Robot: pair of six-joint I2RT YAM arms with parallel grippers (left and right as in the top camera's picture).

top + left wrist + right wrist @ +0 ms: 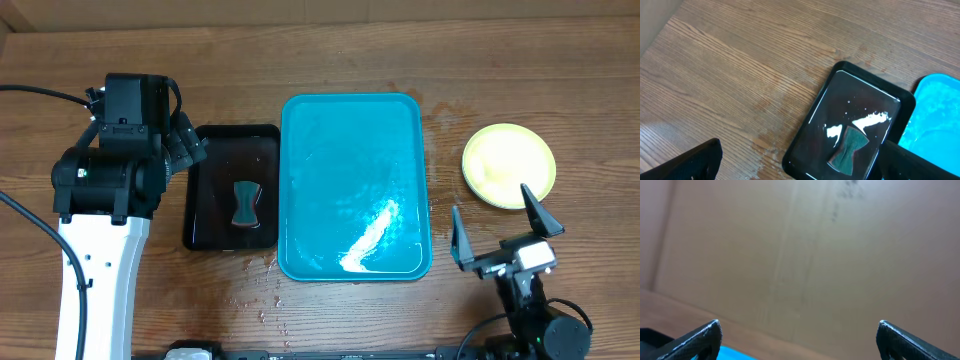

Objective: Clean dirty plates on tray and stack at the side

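Observation:
The teal tray (355, 187) lies in the middle of the table, wet and with no plates on it; its corner shows in the left wrist view (935, 120). A yellow-green plate (508, 165) sits on the table to the tray's right; I cannot tell whether other plates lie under it. My right gripper (490, 205) is open and empty just in front of that plate, pointing up and away (800, 340). My left gripper (190, 148) is open and empty above the left edge of the black tray (800, 167).
A small black tray (230, 187) lies left of the teal tray, wet inside, with a dark green sponge (247, 202) in it; both show in the left wrist view, the tray (810, 125) and the sponge (849, 147). Water drops lie on the table before the trays.

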